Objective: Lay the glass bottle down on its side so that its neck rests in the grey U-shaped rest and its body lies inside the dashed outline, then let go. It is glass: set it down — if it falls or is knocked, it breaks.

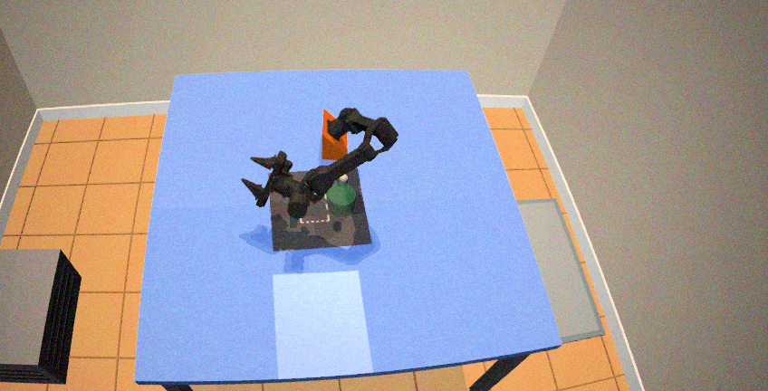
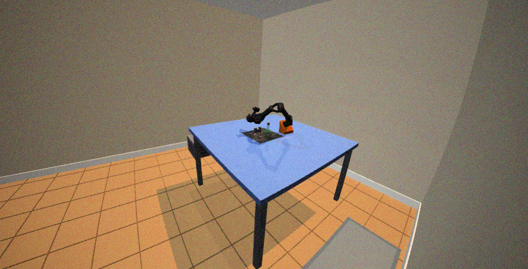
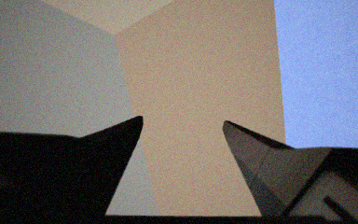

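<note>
spread wide, the end effector (image 1: 246, 170) (image 2: 247, 117) (image 3: 184, 122) sits apart from the upright green bottle (image 1: 340, 196) (image 2: 267, 131).

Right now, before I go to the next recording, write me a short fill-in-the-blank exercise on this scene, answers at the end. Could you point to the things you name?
The glass bottle (image 1: 340, 195) (image 2: 267, 131) standing on the dark mat (image 1: 352, 236) (image 2: 261, 140) is coloured ____.
The hand (image 1: 246, 170) (image 3: 184, 122) has its two fingers spread, and it is ____.
The wedge-shaped block (image 1: 332, 148) (image 2: 283, 127) near the arm's base is coloured ____.
The table top (image 1: 431, 279) (image 2: 266, 170) (image 3: 327, 70) is coloured ____.

Missing words: green; open; orange; blue.
</note>
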Tool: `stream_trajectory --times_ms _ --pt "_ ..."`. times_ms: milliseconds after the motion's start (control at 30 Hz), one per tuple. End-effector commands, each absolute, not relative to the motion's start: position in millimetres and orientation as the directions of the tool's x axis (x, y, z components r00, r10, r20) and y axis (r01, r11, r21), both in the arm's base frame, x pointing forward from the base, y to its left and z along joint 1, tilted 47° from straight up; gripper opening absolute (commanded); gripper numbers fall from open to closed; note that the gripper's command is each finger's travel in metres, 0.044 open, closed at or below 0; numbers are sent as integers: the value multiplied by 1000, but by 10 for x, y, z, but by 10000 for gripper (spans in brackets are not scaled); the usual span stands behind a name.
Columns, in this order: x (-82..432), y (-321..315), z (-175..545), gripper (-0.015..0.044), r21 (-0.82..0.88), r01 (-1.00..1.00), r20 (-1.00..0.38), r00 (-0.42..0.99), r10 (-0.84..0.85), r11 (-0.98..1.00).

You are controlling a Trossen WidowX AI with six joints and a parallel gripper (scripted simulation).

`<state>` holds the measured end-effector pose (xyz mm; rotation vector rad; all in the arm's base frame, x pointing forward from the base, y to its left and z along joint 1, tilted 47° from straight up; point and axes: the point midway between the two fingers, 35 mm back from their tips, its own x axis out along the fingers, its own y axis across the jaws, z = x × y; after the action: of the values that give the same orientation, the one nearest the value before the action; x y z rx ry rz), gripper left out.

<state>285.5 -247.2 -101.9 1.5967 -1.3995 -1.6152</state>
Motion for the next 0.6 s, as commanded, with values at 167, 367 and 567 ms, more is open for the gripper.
stream_trajectory --times_ms 167,367,567 --pt "2836 -2521 -998 440 856 -124 -516 -216 -829 -501" --pt "2816 -2477 -946 440 640 339 -670 -191 -717 -689" --pt "2794 -2623 -686 440 375 677 -763 -162 -625 -633"
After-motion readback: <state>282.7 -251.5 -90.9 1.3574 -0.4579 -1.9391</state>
